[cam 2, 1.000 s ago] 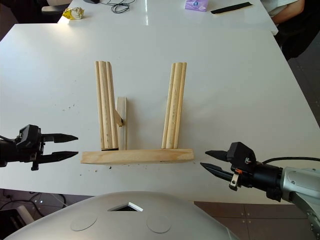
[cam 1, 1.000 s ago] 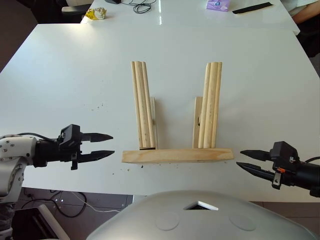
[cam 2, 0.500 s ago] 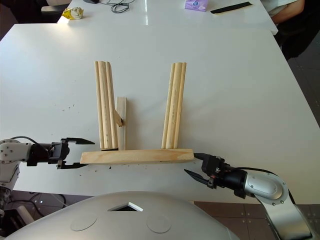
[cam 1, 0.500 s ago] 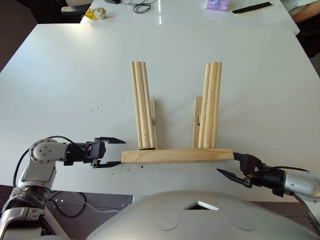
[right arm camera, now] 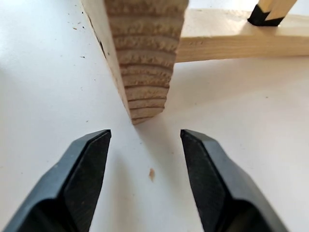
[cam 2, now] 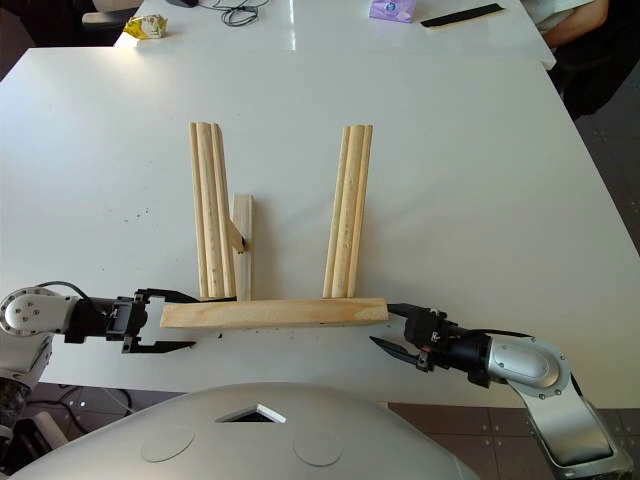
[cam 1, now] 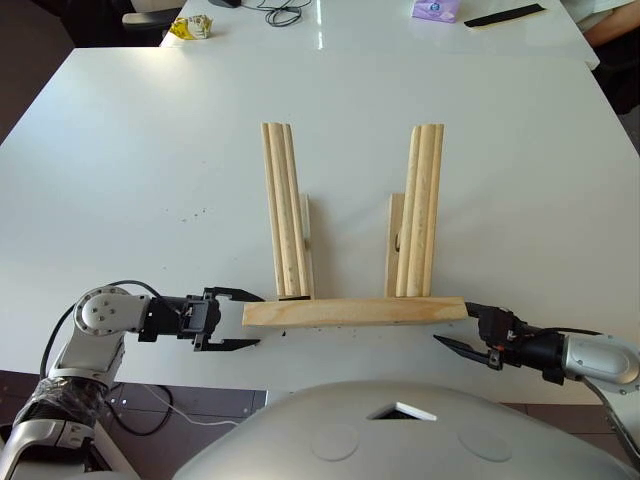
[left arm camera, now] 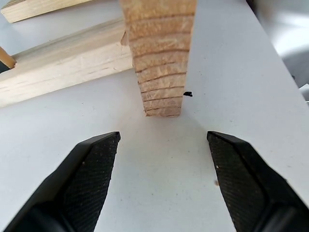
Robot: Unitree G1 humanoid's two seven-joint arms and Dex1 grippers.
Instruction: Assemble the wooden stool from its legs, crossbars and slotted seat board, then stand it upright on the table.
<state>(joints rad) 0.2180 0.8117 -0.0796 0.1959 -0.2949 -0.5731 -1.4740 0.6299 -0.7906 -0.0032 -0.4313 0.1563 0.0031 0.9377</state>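
My left gripper (cam 1: pixel 255 320) and right gripper (cam 1: pixel 455 326) are both spread wide at either end of the seat board (cam 1: pixel 355 312). The board stands on edge, with the legs (cam 1: pixel 282 210) raised off the table beyond it. I judge the wood stiff, light and grippy, so I'd pinch the board's ends squarely.

The pale wooden slotted seat board (cam 1: pixel 355 312) stands on its long edge close to the near edge of the white table (cam 1: pixel 120 150), leaving only a narrow bare strip in front. The black two-fingered left hand (cam 1: pixel 258 320) and right hand (cam 1: pixel 453 323) each face one end of the board with fingers spread wider than it, so there is room on both sides. Behind the board, pale round wooden legs (cam 1: pixel 281 210) are raised off the table. Short flat crossbars (cam 1: pixel 307 240) narrow the lane between them. Wide bare table flanks both outer sides.
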